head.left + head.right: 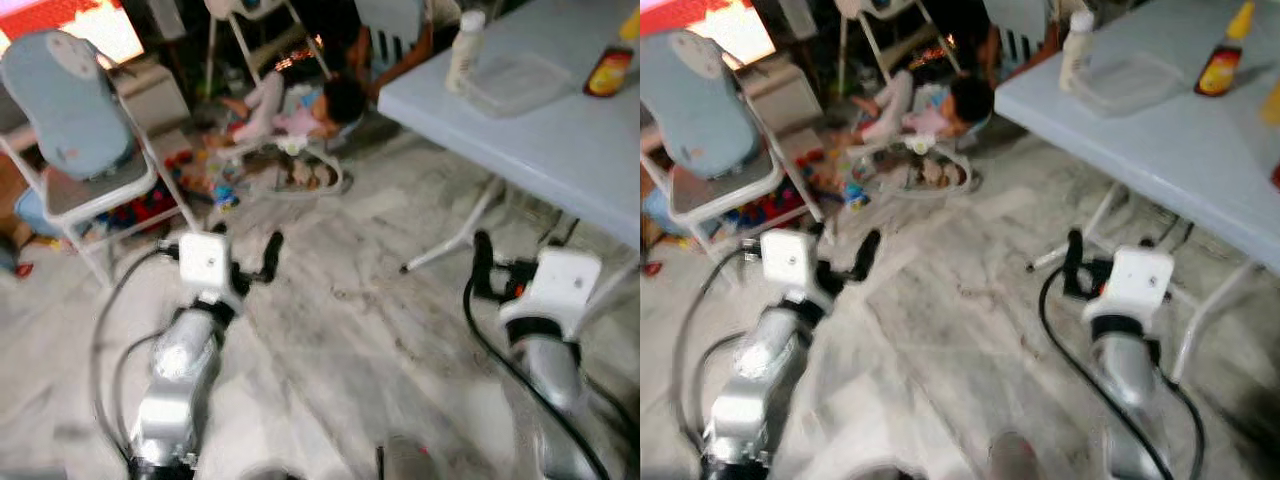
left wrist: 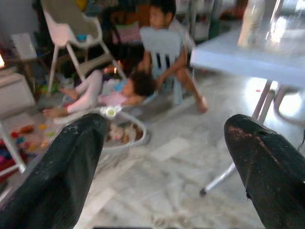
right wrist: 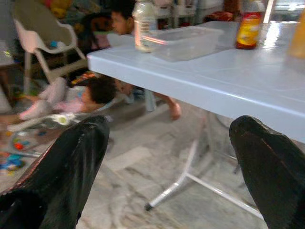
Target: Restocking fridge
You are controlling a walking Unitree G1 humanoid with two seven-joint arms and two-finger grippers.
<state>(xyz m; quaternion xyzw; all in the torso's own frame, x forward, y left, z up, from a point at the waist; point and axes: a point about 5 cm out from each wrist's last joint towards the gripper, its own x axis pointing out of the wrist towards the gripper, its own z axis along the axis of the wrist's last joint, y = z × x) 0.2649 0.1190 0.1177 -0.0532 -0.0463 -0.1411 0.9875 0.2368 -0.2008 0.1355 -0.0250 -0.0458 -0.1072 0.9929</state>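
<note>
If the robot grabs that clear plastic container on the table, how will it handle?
The clear container looks thin-walled and empty, so it is probably light and may flex under a squeeze. It sits low and wide on the pale blue table, so tipping seems unlikely; a push would more likely slide it toward the white bottle beside it.

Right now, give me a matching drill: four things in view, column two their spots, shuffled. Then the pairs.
Column one:
1. clear container
2. sauce bottle
3. folding chair
4. left gripper

Column two:
A. on the floor at the robot's left
B. on the table, between the white bottle and the sauce bottle
C. open, holding nothing, above the marble floor
D. on the table, to the right of the clear container

Pairs: 1-B, 2-D, 3-A, 4-C
</note>
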